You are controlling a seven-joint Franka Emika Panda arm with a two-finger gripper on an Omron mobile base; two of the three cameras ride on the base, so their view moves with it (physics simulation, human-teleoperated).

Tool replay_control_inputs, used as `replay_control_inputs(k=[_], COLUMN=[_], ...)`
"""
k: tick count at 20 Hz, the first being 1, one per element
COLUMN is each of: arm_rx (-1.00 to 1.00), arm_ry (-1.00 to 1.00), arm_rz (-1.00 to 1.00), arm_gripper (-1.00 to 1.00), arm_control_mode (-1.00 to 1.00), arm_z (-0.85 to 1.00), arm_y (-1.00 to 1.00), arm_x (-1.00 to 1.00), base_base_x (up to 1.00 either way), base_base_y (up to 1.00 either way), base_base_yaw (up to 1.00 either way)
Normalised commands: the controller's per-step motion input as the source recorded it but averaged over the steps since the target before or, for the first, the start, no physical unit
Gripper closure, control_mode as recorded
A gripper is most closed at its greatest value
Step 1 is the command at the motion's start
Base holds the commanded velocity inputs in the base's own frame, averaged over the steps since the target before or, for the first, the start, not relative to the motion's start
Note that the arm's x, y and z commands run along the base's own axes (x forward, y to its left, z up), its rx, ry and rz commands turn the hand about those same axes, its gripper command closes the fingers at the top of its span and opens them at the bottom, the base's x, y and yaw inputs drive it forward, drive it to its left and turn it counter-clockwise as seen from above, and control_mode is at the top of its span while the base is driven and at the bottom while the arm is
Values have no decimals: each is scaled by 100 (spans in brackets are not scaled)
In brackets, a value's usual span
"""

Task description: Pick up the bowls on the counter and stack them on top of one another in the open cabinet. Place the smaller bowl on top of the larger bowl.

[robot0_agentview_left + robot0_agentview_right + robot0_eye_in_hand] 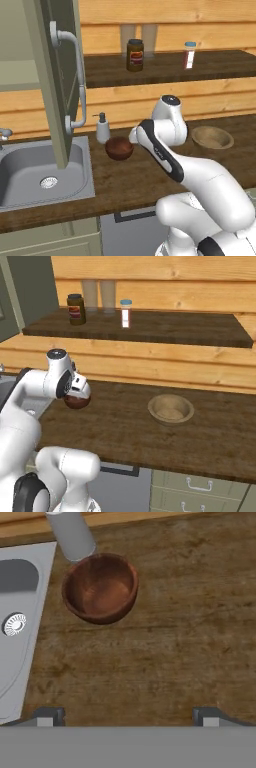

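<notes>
Soap dispenser (102, 128) beside sink (30, 172); jar (135, 55), possibly spread.

No legible text, label on dark jar (135, 55) blurred, label on small bottle (189, 55) unreadable

Small dark bowl (119, 148) upright on the counter (130, 180) near the sink; tan bowl (212, 137) upright, well apart; cabinet (55, 75) door seemingly open.

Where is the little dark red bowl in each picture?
Left base view: the smaller bowl sits on the counter left of middle, in front of the soap bottle.
Right base view: at the left, partly behind the arm.
Hand view: upper left, beside the sink.
Shared landmark: the sink's edge, close to the bowl.
</notes>
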Motion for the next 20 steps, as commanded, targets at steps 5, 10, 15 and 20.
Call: replay_control_inputs(k=[5, 10, 15, 20], arm_rx=[7, -5, -2, 0], arm_ry=[2, 8, 0, 6], arm_rz=[-2, 0, 0, 0], arm_gripper=[-100, -100, -100, -100], arm_control_mode=[-100, -100, -100, -100], arm_z=[-30, -5, -12, -11], arm_y=[4, 3, 1, 17], arm_x=[56, 48, 36, 6], base_base_x=[0, 0, 0, 0], base_base_y=[0, 0, 0, 0], base_base_yaw=[0, 0, 0, 0])
